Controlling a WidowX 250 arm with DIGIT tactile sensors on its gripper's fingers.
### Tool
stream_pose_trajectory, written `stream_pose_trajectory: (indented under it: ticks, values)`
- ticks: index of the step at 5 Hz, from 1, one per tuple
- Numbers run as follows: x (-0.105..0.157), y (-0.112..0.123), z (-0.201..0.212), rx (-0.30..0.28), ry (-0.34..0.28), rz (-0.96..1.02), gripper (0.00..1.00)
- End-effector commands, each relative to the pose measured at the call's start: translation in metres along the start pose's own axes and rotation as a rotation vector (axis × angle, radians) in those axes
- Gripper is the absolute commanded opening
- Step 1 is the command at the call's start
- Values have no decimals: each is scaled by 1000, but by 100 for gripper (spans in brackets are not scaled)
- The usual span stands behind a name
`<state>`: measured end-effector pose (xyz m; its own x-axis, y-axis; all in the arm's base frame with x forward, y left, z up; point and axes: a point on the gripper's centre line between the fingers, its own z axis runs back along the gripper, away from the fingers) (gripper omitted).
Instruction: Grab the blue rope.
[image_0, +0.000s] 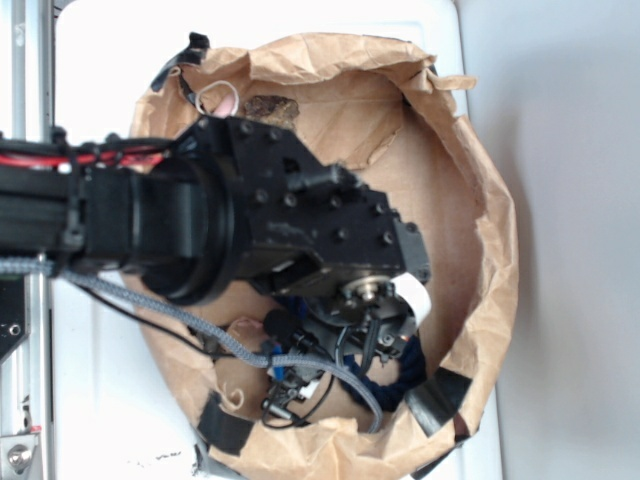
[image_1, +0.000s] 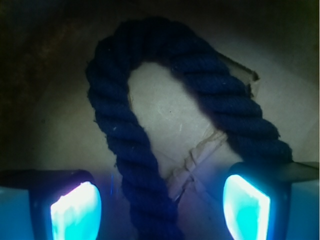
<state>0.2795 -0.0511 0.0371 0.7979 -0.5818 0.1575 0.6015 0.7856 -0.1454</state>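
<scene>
Pincer (image_1: 161, 207) open astride blue rope (image_1: 135, 150); rope ends cut off.

Paper, rope and matt black plastic

The bag (image_0: 470, 200) is crumpled brown paper, matt and creased, patched with black tape (image_0: 432, 400). The rope (image_1: 135, 150) is thick twisted navy fibre, fuzzy and dull. The gripper (image_1: 160, 205) has smooth glowing pads (image_1: 76, 212); the arm (image_0: 250, 215) looks matt black.

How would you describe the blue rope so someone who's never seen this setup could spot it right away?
Look inside the crumpled brown paper bag, at the bottom under the black gripper. The thick, dark navy twisted-strand rope lies there bent in a U, one strand running between the open glowing fingers. Unlike the thin grey braided cable, it is fat and blue.
</scene>
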Motion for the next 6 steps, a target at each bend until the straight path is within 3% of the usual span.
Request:
stream_pose_trajectory:
  ticks: [1,4,6]
  values:
    - [7,-2,-19,-12,38,-46,100]
    - [6,-6,-25,-5,124,-70,100]
    - [10,-10,-11,2,53,-185,100]
